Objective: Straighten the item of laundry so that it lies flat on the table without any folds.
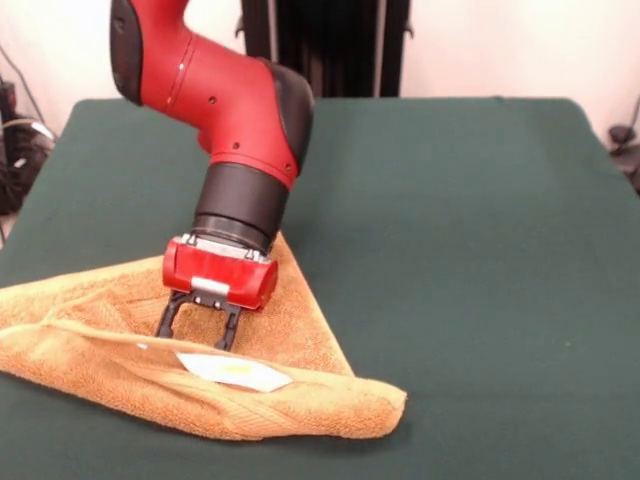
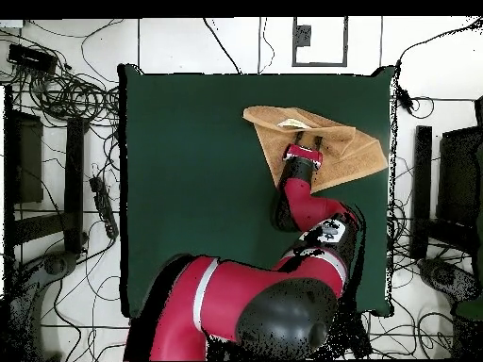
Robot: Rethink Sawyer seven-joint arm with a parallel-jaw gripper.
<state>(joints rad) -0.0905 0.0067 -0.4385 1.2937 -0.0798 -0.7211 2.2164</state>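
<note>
The gripper, fingers apart, stands on the towel just behind its folded front edge, which runs crosswise beneath it.

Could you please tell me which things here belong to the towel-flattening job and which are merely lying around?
Part of the job:
- towel, still folded over
- table
- gripper, fingers spread, down on the towel

Lying about:
- cables on the floor beside the table
</note>
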